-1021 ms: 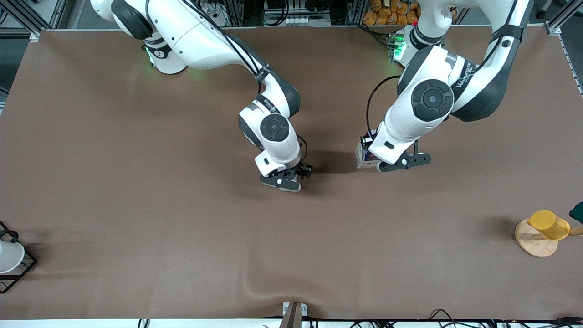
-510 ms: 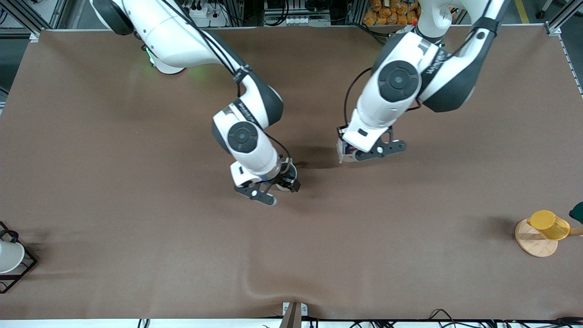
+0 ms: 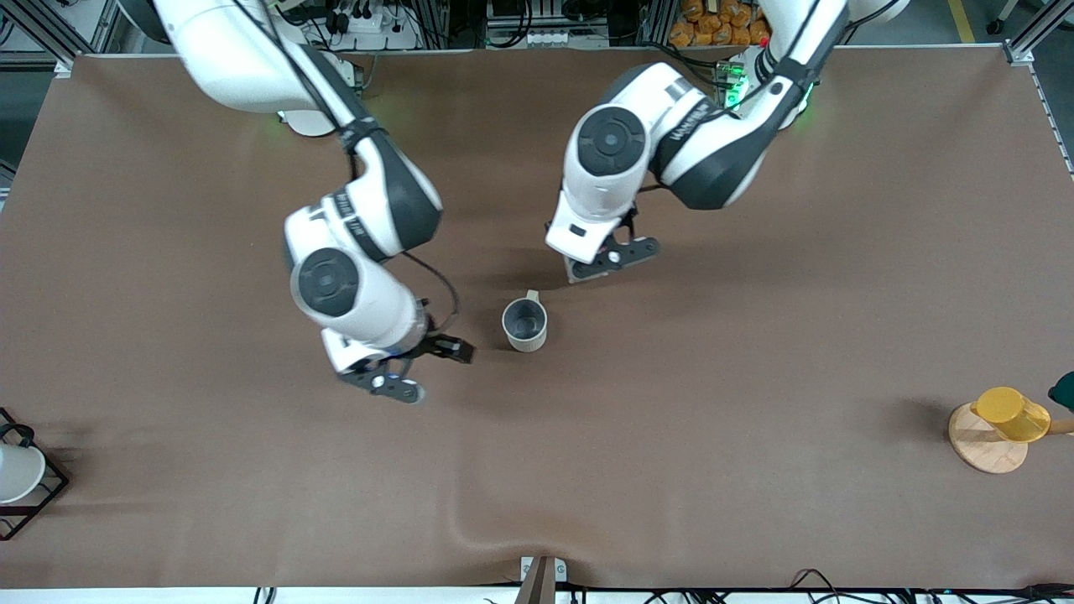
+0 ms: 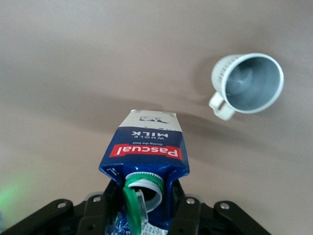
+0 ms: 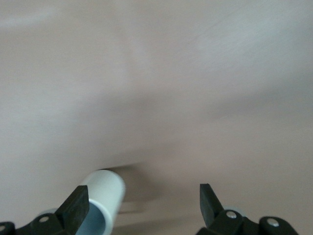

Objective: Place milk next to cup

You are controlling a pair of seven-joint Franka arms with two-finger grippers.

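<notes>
Yellow cup (image 3: pixel 1011 413) on a wooden disc (image 3: pixel 983 445) and a white cup in a wire frame (image 3: pixel 21 474) sit at the counter's (image 3: pixel 755 503) near ends, well clear. Mid-counter stands the mug (image 3: pixel 524 324), freed since a second ago, with the right claw (image 3: pixel 428 362) now spread beside it. Left claw (image 4: pixel 146 208), pinching the milk (image 4: pixel 145 156), has swung over nearer the mug.

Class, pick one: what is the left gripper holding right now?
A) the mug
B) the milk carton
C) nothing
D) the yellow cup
B: the left wrist view shows the left gripper shut on the milk carton, while the mug stands free on the table.
</notes>
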